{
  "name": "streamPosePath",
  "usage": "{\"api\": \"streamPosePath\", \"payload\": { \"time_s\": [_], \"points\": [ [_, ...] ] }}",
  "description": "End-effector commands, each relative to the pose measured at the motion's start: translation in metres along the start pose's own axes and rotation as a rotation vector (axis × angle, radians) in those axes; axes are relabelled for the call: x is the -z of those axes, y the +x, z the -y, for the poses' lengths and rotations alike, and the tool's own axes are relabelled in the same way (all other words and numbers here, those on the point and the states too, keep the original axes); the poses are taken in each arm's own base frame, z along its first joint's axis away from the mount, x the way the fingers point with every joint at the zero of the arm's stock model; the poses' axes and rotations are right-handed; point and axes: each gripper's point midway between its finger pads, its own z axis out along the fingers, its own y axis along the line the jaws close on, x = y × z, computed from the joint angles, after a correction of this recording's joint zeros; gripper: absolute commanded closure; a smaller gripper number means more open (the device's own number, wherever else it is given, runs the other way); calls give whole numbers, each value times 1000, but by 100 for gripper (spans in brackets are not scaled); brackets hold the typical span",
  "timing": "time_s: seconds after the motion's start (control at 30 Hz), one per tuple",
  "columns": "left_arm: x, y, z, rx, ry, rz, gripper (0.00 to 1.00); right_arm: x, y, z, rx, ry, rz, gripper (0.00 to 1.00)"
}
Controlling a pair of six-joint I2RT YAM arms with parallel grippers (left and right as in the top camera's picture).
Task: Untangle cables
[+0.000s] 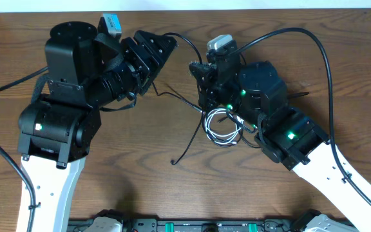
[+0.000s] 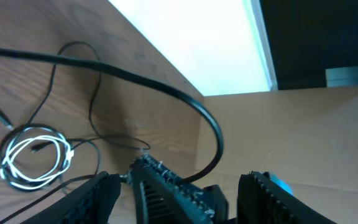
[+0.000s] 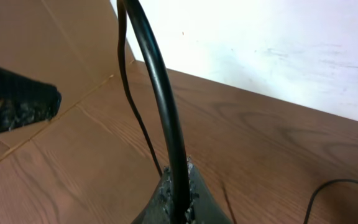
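Observation:
My right gripper point(image 3: 179, 177) is shut on a black cable point(image 3: 160, 93) that rises out of its fingertips. Overhead, that gripper point(image 1: 197, 66) sits mid-table and the cable point(image 1: 187, 40) arcs toward my left gripper point(image 1: 163, 48). The left gripper point(image 2: 180, 180) is open, its fingers point(image 2: 92, 199) spread wide. The right gripper's shut tips show between them and are not gripped. A coiled white cable point(image 1: 223, 129) point(image 2: 36, 155) lies under the right arm with thin black cables point(image 1: 187, 142) point(image 2: 95, 81) trailing from it.
The right arm's thick black cable point(image 1: 304, 32) loops over the table's right side. Cardboard point(image 2: 303, 137) point(image 3: 55, 168) stands beyond the table's edge below a white wall point(image 3: 260, 43). The arm bases fill the front corners.

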Motion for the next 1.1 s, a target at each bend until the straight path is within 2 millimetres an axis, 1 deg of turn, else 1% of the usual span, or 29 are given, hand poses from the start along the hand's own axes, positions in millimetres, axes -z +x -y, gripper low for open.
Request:
{"api": "streamPosePath", "payload": {
  "time_s": [0.0,0.07,0.2,0.27,0.3,0.33,0.37,0.67,0.87,1.07],
  "points": [
    [1,-3,1,-71,-6,9,33,7,-13,-3,-15,2,34,99],
    [-1,-3,-3,-92,-21,4,33,7,-13,-3,-15,2,33,99],
    [-7,-1,-14,-75,-60,-16,32,7,-13,-3,-15,2,33,99],
    [-10,0,-16,-69,-65,-29,19,7,-13,-3,-15,2,33,99],
    [-12,1,-16,-66,-64,-38,14,7,-13,-3,-15,2,33,99],
    [-12,3,-15,-65,-57,-52,12,7,-12,-3,-15,2,32,99],
    [-13,5,-14,-64,-51,-65,5,7,-12,-2,-15,3,28,99],
    [-12,7,-16,-59,-57,-74,5,7,-11,-2,-15,4,25,99],
    [-20,6,-29,-33,-110,-83,5,7,-11,-2,-16,3,26,99],
    [-22,7,-32,-26,-121,-92,5,7,-11,-2,-15,4,26,99]
  ]
}}
